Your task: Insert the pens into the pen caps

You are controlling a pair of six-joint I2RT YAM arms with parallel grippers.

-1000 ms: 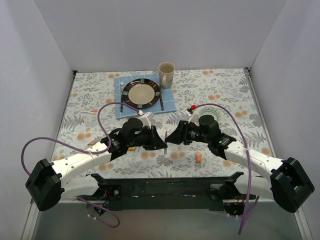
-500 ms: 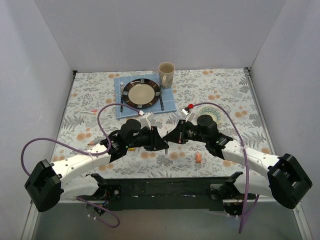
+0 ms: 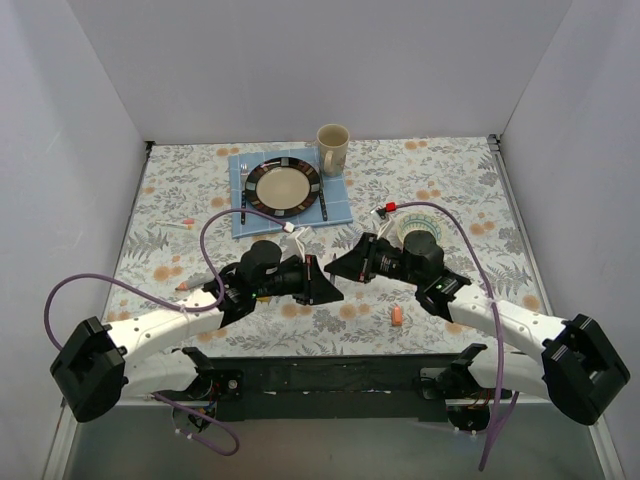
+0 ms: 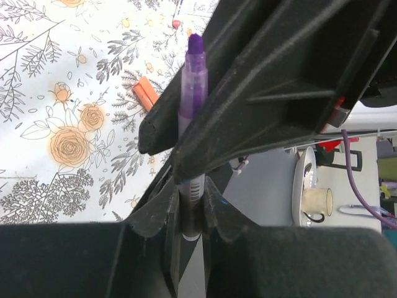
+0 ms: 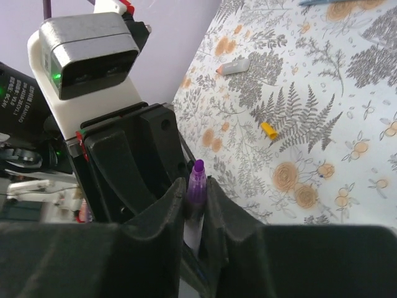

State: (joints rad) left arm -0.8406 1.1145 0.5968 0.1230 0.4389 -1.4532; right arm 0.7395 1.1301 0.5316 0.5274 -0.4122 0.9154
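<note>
- Item: purple pen (image 4: 193, 81), whitish barcoded barrel, translucent purple upper section, dark purple tip; on the arm-base side of the plate (image 3: 283, 186), a little to its right, lifted off the counter (image 3: 450, 180)
- Left end effector (image 3: 322, 288): clenched on the whitish barrel, its fingers flanking the barrel low in the left wrist view
- Right end effector (image 3: 343, 266): clenched on the purple upper section of the same pen; its fingers cross the shaft at a slant in the left wrist view
- Key relation: both grips sit on one shaft, left at the barrel end, right toward the tip; the long axis runs through both, so any push or pull should, in my judgement, follow that line
- Cap status: cannot tell whether the purple upper section is a cap already seated or part of the pen
- Orange cap (image 3: 398, 316): lying on the counter, farther from the plate than the meeting point and to the right; right arm nearer
- Yellow cap (image 5: 268, 130): on the counter; place relative to the plate not readable from the right wrist view
- Loose pen (image 3: 192, 284), orange-tipped: on the counter, arm-base side and left of the plate, just beside the left arm; left arm nearer
- Risk, judged: off-axis force could twist or bend the pen between the two grips
</note>
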